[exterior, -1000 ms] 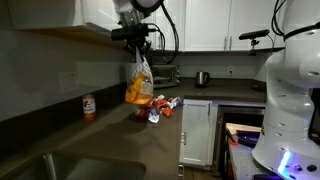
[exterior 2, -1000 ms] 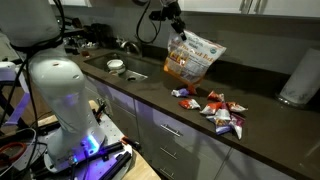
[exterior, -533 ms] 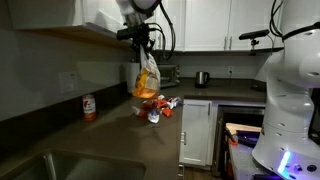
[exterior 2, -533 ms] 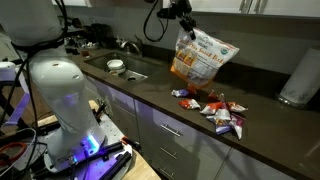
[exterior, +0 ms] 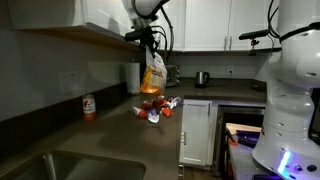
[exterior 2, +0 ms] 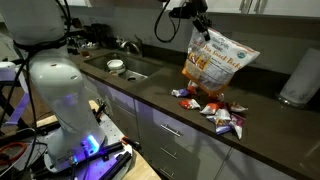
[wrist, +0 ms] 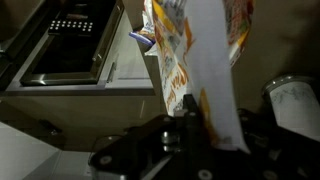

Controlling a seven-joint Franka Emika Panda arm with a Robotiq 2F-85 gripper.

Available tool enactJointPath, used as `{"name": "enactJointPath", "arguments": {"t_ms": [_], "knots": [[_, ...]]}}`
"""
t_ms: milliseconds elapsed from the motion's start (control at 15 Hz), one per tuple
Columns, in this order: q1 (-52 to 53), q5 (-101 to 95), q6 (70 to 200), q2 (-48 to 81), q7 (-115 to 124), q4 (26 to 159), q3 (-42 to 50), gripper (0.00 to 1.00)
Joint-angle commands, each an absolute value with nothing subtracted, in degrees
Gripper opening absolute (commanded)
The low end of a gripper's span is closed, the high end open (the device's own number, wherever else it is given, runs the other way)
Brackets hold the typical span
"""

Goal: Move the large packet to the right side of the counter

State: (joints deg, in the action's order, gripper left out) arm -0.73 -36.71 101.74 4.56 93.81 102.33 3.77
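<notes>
The large packet (exterior 2: 215, 65) is pinched at its top edge by the fingers (exterior 2: 201, 20), which are closed tight on it. It is held in the air, clear of the tabletop (exterior 2: 140, 85), above the scattered small packets (exterior 2: 215, 108).

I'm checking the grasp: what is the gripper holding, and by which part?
The gripper is shut on the large packet, pinching its top edge; the packet hangs above the counter.

- Wrist view: large packet (wrist: 190, 60) blurred, cut off by the upper edge, print unreadable.
- Lower centre: tool (wrist: 200, 128) dark, fingertips indistinct against the packet.
- Exterior view: small packets (exterior: 157, 108) on the desk (exterior: 100, 140) too small to count.
- Lower left: sink (exterior: 60, 165) cut off by the frame edge.
</notes>
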Motion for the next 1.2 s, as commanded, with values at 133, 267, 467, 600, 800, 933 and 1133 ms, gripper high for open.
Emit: {"name": "enactJointPath", "arguments": {"t_ms": [133,267,467,600,800,933,1133], "knots": [[-2.1,-37.1,99.4,8.9,94.8,97.4,5.9,0.03],[-2.1,-37.1,99.0,9.4,94.8,96.8,6.7,0.02],[-2.2,-37.0,97.8,9.7,94.8,95.9,7.5,0.03],[-2.3,-37.1,97.2,9.5,94.9,95.9,7.9,0.02],[-2.7,-37.0,97.0,9.0,94.7,96.2,8.5,0.03],[-3.1,-37.0,97.3,8.8,94.7,96.5,9.0,0.03],[-4.0,-36.7,98.1,9.0,94.3,96.4,9.9,0.02]]}}
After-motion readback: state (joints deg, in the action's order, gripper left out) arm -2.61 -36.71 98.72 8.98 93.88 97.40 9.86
